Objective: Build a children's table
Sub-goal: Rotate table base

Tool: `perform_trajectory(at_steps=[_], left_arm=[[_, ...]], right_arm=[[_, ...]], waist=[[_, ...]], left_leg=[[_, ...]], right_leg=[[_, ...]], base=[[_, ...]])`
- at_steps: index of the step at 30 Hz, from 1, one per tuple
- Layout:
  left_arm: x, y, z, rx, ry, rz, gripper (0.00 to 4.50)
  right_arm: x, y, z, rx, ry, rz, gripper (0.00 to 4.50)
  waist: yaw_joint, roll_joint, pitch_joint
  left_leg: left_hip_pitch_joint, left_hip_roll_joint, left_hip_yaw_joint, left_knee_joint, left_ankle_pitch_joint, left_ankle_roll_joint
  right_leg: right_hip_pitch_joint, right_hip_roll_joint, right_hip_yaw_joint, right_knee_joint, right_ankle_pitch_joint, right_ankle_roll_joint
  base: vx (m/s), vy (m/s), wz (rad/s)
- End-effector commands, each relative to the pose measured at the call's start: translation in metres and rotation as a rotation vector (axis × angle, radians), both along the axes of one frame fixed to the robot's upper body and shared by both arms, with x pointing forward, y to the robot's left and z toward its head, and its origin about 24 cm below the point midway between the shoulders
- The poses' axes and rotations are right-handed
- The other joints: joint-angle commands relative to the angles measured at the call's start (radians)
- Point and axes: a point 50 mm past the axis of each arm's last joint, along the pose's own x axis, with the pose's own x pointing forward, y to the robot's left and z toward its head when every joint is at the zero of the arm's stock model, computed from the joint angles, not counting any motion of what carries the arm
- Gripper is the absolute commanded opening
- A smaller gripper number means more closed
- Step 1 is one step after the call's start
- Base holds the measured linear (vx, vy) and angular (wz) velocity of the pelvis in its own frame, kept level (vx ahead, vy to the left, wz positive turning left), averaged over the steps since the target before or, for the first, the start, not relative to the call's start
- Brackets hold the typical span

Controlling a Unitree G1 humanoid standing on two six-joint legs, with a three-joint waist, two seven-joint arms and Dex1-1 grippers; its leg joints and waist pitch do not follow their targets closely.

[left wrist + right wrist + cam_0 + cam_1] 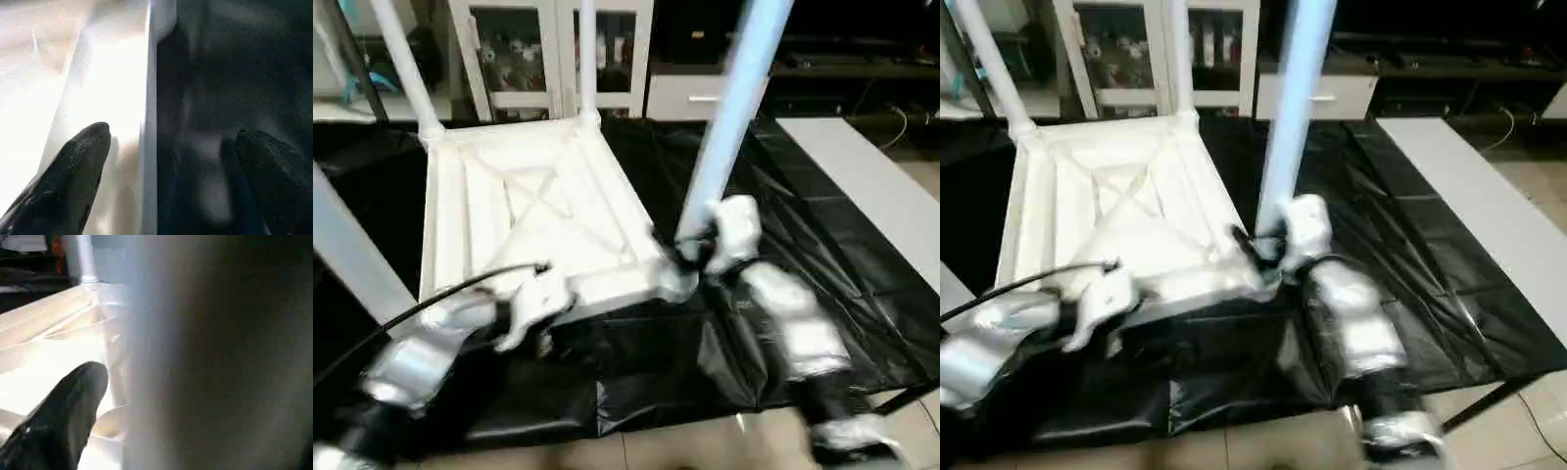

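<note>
The children's table lies upside down on a black sheet, its ribbed white top (538, 196) facing up. Legs stand in the far left socket (406, 69), the far right socket (587, 59) and the near left corner (352, 255). A fourth leg (734, 108) rises from the near right corner. My right gripper (690, 250) is at that leg's base, open, with the leg (195, 357) between its fingers (73, 406) and a gap beside it. My left gripper (171, 134) is open astride the top's near rim (149, 98), one finger over the white, the other over the sheet.
A white cabinet with glass doors (553, 49) stands behind the table. A long white board (871, 186) lies on the right. The black sheet (783, 196) covers a raised table around the top, with floor tiles (705, 450) at the front. A black cable (440, 294) runs along my left forearm.
</note>
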Motion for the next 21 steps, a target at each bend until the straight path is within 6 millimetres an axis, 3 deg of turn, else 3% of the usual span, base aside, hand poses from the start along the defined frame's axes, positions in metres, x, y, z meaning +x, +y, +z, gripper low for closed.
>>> perform_trajectory(at_steps=[1, 3, 6, 11, 12, 13, 15, 16, 19, 20, 21], left_arm=[[0.004, -0.007, 0.007, -0.059, -0.035, 0.011, 4.50], [0.007, -0.014, 0.005, -0.080, -0.059, 0.017, 4.50], [0.012, -0.020, 0.002, -0.110, -0.075, 0.025, 4.50], [0.020, -0.025, -0.003, -0.119, -0.064, 0.030, 4.50], [0.022, -0.025, -0.004, -0.116, -0.065, 0.035, 4.50], [0.027, -0.024, -0.006, -0.099, -0.074, 0.060, 4.50], [0.033, -0.023, -0.008, -0.076, -0.093, 0.095, 4.50], [0.035, -0.023, -0.009, -0.085, -0.078, 0.109, 4.50], [0.037, -0.024, -0.009, -0.112, -0.056, 0.107, 4.50], [0.037, -0.024, -0.009, -0.119, -0.048, 0.104, 4.50], [0.038, -0.027, -0.009, -0.139, -0.030, 0.092, 4.50]], right_arm=[[0.003, 0.010, 0.001, -0.015, -0.008, 0.027, 4.47], [0.002, 0.016, 0.001, -0.003, -0.010, 0.047, 4.47], [0.000, 0.015, 0.000, -0.005, -0.018, 0.048, 4.47], [-0.005, -0.003, 0.000, -0.008, -0.036, 0.027, 4.47], [-0.006, -0.006, 0.001, -0.005, -0.040, 0.026, 4.47], [-0.009, -0.011, 0.004, 0.006, -0.050, 0.022, 4.47], [-0.015, -0.017, 0.008, 0.034, -0.060, 0.024, 4.47], [-0.024, -0.023, 0.013, 0.057, -0.073, 0.053, 4.47], [-0.035, -0.031, 0.018, 0.078, -0.084, 0.092, 4.47], [-0.039, -0.034, 0.021, 0.086, -0.090, 0.104, 4.47], [-0.048, -0.042, 0.026, 0.104, -0.100, 0.123, 4.47]], waist=[[0.010, 0.006, -0.052], [0.010, 0.006, -0.052], [0.014, 0.007, -0.058], [0.027, 0.014, -0.060], [0.032, 0.010, -0.062], [0.034, 0.014, -0.060], [0.042, 0.011, -0.059], [0.042, 0.011, -0.056], [0.048, 0.008, -0.053], [0.048, 0.014, -0.052], [0.048, 0.012, -0.053]], left_leg=[[-0.004, -0.003, 0.006, -0.080, -0.322, -0.018], [-0.007, -0.003, 0.007, -0.080, -0.304, -0.014], [-0.008, -0.004, 0.012, -0.074, -0.230, 0.000], [-0.001, -0.006, 0.018, -0.068, -0.173, 0.016], [-0.001, -0.007, 0.018, -0.067, -0.167, 0.018], [0.000, -0.007, 0.019, -0.068, -0.175, 0.019], [0.005, -0.005, 0.019, -0.069, -0.207, 0.022], [-0.002, -0.005, 0.017, -0.074, -0.221, 0.017], [0.002, -0.002, 0.015, -0.076, -0.262, 0.010], [0.001, -0.003, 0.014, -0.078, -0.268, 0.009], [0.002, -0.003, 0.014, -0.077, -0.269, 0.010]], right_leg=[[0.038, -0.029, 0.024, -0.079, -0.365, -0.160], [0.041, -0.027, 0.025, -0.075, -0.334, -0.166], [0.047, -0.023, 0.026, -0.065, -0.209, -0.188], [0.051, -0.021, 0.028, -0.056, -0.096, -0.217], [0.053, -0.020, 0.028, -0.055, -0.081, -0.217], [0.052, -0.020, 0.028, -0.056, -0.085, -0.214], [0.053, -0.021, 0.029, -0.062, -0.125, -0.197], [0.056, -0.022, 0.028, -0.065, -0.159, -0.187], [0.052, -0.026, 0.029, -0.073, -0.231, -0.169], [0.052, -0.025, 0.029, -0.075, -0.241, -0.166], [0.052, -0.024, 0.030, -0.076, -0.240, -0.166]], base=[[0.000, 0.000, 0.00], [0.000, 0.000, 0.00], [0.000, 0.000, 0.00], [0.000, 0.000, 0.00], [0.000, 0.000, 0.00], [0.000, 0.000, 0.00], [0.000, 0.000, 0.00], [0.000, 0.000, 0.00], [0.000, 0.000, 0.00], [0.000, 0.000, 0.00], [0.000, 0.000, 0.00]])
